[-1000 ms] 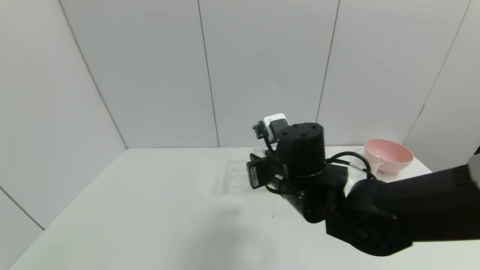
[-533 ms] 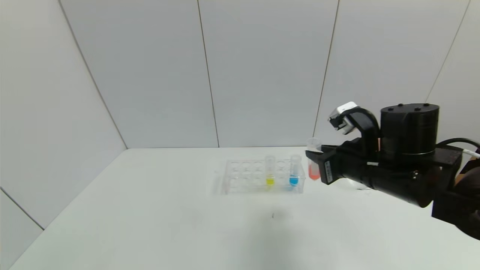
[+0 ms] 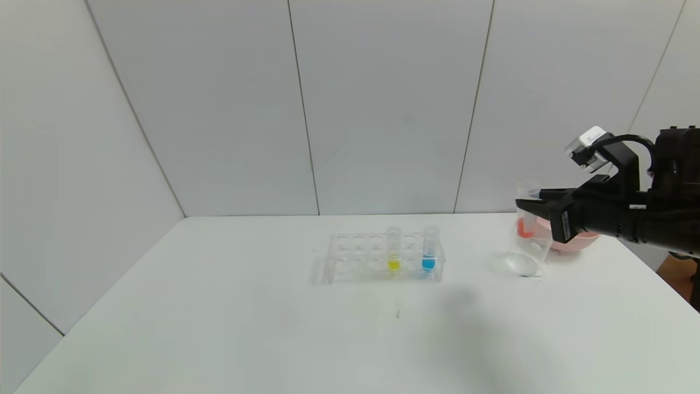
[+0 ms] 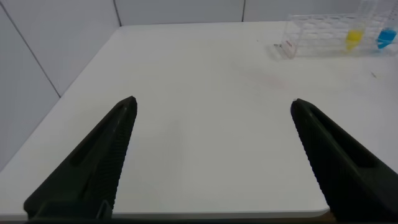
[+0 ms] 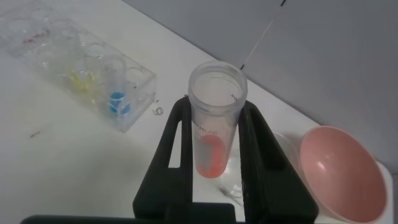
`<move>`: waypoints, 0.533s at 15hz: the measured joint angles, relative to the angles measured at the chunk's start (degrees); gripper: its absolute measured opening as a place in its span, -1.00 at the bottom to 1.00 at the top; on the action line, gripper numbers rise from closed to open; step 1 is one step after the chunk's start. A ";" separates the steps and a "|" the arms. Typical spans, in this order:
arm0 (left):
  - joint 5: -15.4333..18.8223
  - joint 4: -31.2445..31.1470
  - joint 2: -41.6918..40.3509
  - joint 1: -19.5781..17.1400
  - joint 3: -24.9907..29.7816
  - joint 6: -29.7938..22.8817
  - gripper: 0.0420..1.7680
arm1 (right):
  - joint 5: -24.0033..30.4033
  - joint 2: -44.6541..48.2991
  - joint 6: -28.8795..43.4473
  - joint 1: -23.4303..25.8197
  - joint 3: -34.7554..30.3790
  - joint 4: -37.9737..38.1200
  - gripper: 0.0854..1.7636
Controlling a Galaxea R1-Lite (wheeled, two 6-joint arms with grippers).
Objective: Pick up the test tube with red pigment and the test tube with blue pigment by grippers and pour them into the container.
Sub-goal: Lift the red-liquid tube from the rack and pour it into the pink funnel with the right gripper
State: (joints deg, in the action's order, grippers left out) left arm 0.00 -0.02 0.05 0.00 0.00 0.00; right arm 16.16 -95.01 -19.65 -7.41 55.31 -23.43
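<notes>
- Right gripper (image 3: 528, 205), a black two-fingered claw with a white block on top, pinches the clear round-bottomed test tube with red pigment (image 3: 525, 219); tube upright, long axis vertical, mouth up, red liquid at its bottom.
- Key relation: the held tube hangs directly over, or just at the mouth of, the small clear beaker-like container (image 3: 524, 253). In the head view their outlines overlap; whether the tube bottom is above or inside the rim cannot be told.
- Judgement: the pour calls for tipping the tube's axis over the container from here.
- Pale pink bowl (image 3: 569, 241) stands just behind the container, close enough to catch a stray pour.
- Clear test tube with blue pigment (image 3: 430, 250) stands upright in the clear plastic tube rack (image 3: 350, 260), beside a tube of yellow liquid (image 3: 393, 249), well apart on the container's left.
- Left gripper (image 4: 211, 162) has its fingers spread, empty, well above the white table (image 3: 219, 317) at its front edge, far from the rack.
</notes>
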 joint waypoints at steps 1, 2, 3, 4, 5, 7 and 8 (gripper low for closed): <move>0.00 0.02 0.00 0.00 0.00 0.02 1.00 | 0.52 -0.99 -2.11 2.05 1.99 0.22 -0.51; 0.00 0.02 0.00 0.00 0.00 0.02 1.00 | 0.80 -2.12 -3.94 3.69 4.14 0.45 -0.51; 0.00 0.02 0.00 0.00 0.00 0.02 1.00 | 1.07 -3.50 -5.80 5.27 6.77 1.34 -0.51; 0.00 -0.02 0.00 0.00 0.00 0.00 1.00 | 1.23 -4.82 -7.66 6.68 9.41 3.07 -0.51; 0.00 0.02 0.00 0.00 0.00 0.00 1.00 | 1.34 -6.11 -9.74 7.98 12.14 5.36 -0.51; 0.00 0.02 0.00 0.00 0.00 0.02 1.00 | 1.34 -8.77 -14.01 10.33 17.20 9.78 -0.51; 0.00 0.02 0.00 0.00 0.00 0.00 1.00 | 1.29 -10.01 -17.04 11.37 19.10 11.47 -0.51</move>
State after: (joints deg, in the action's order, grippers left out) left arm 0.00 0.00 0.05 0.00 0.00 0.00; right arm 17.46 -105.02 -36.69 3.96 74.41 -11.96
